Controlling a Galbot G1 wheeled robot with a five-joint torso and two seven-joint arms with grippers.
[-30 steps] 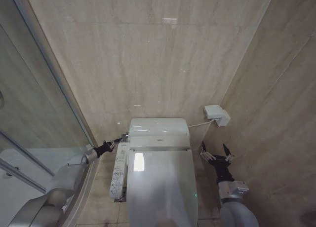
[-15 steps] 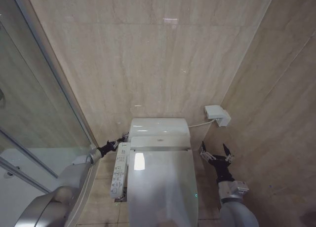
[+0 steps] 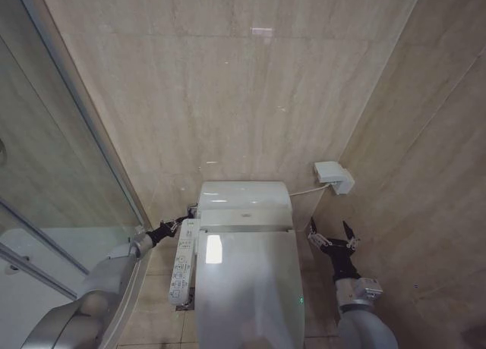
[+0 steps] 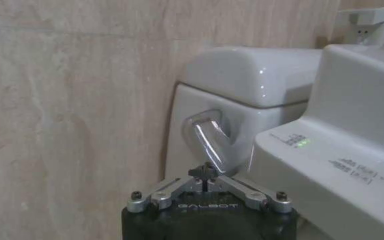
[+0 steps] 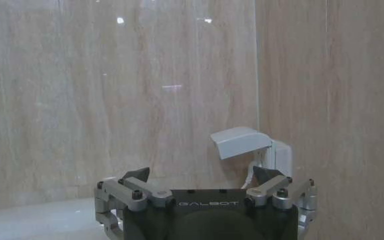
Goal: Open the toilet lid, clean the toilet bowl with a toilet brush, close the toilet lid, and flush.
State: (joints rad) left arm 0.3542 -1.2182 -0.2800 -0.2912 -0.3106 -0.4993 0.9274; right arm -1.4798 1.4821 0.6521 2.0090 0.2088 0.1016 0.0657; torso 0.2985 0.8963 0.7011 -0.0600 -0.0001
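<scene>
— Where do the fingers of the left gripper (image 4: 207, 175) sit?
— Pressed together, their tip at the lower end of the chrome flush lever (image 4: 209, 137) on the side of the white tank (image 4: 259, 75). In the head view that gripper (image 3: 184, 220) reaches in between the glass shower partition (image 3: 53, 190) and the back corner of the toilet, just beside the long button panel (image 3: 182, 262).

— And the right gripper (image 3: 332, 240)?
— Its fingers are spread wide, clamped on nothing. It hangs beside the toilet's right edge, near the tiled side wall, below the white wall socket box (image 3: 334, 176); its wrist view looks at the same box (image 5: 249, 144).

— The toilet lid (image 3: 247, 288)?
— Down flat over the toilet bowl, glossy white, with a small green light (image 3: 301, 300) at its right edge.
</scene>
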